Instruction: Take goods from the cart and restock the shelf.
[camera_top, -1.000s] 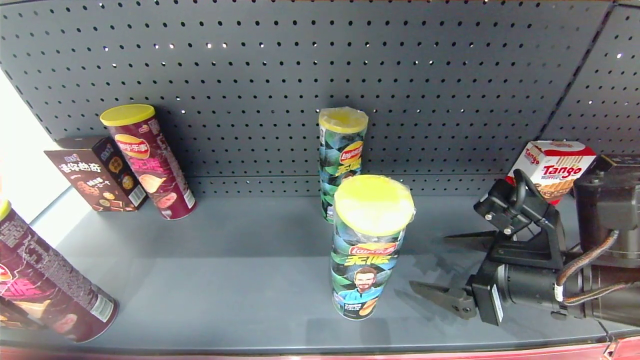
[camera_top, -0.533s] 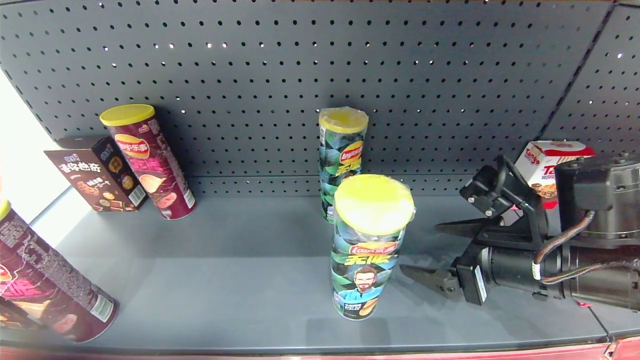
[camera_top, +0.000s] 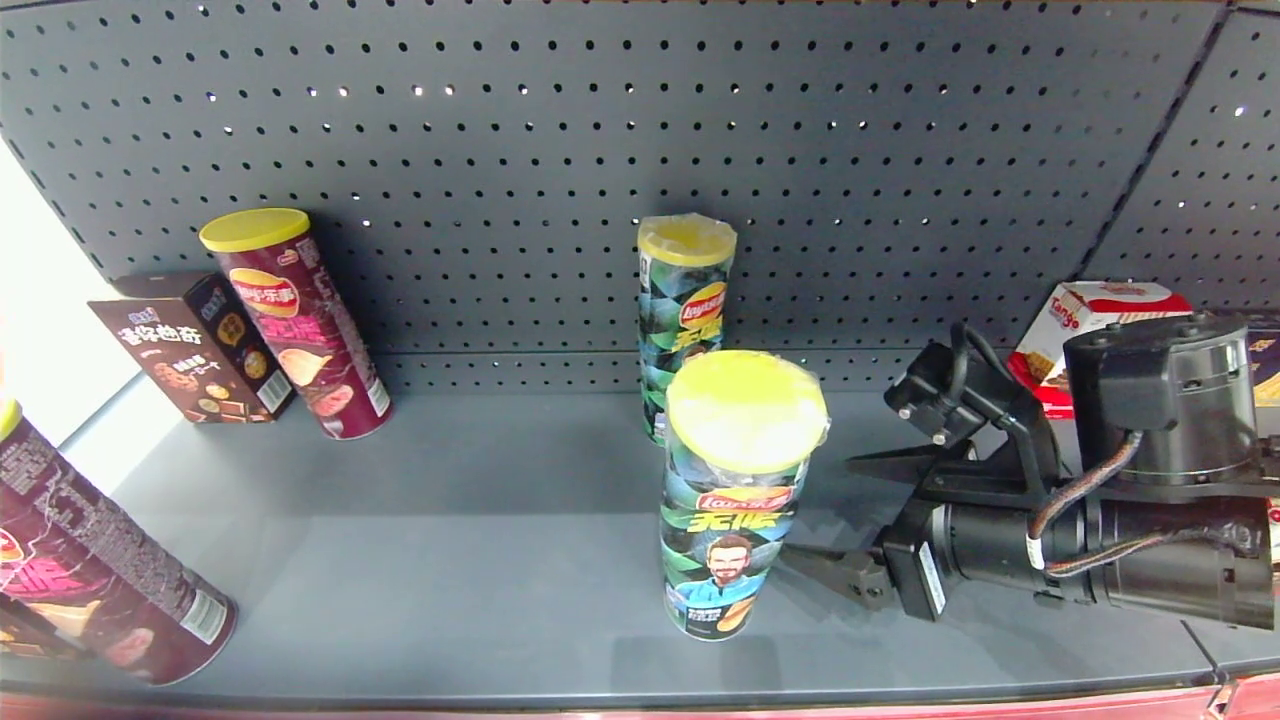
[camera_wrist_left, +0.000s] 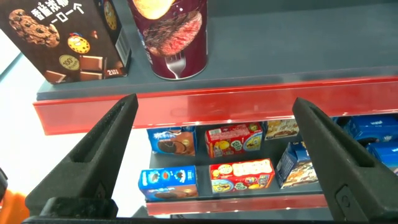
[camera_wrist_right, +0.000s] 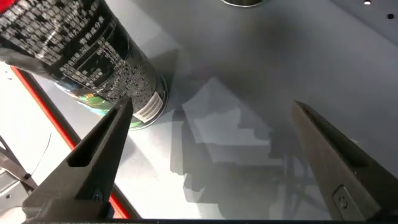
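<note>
On the grey shelf (camera_top: 450, 540), a green chip can with a yellow lid (camera_top: 735, 500) stands upright near the front edge. A second green can (camera_top: 683, 320) stands behind it at the back wall. My right gripper (camera_top: 825, 510) lies low over the shelf just right of the front can, open, with nothing between its fingers. The right wrist view has this can (camera_wrist_right: 87, 56) off to one side of the open right gripper (camera_wrist_right: 211, 109). My left gripper (camera_wrist_left: 214, 106) is open before the shelf's red front edge (camera_wrist_left: 249, 106), under a maroon can (camera_wrist_left: 174, 31).
A maroon can (camera_top: 295, 320) and a brown cookie box (camera_top: 185, 345) stand at the back left, another maroon can (camera_top: 90, 560) at the front left. A wafer box (camera_top: 1095, 310) sits behind my right arm. A lower shelf holds several small boxes (camera_wrist_left: 233, 140).
My right gripper has slid left along the shelf toward the front green can, staying open. The cans have not moved.
</note>
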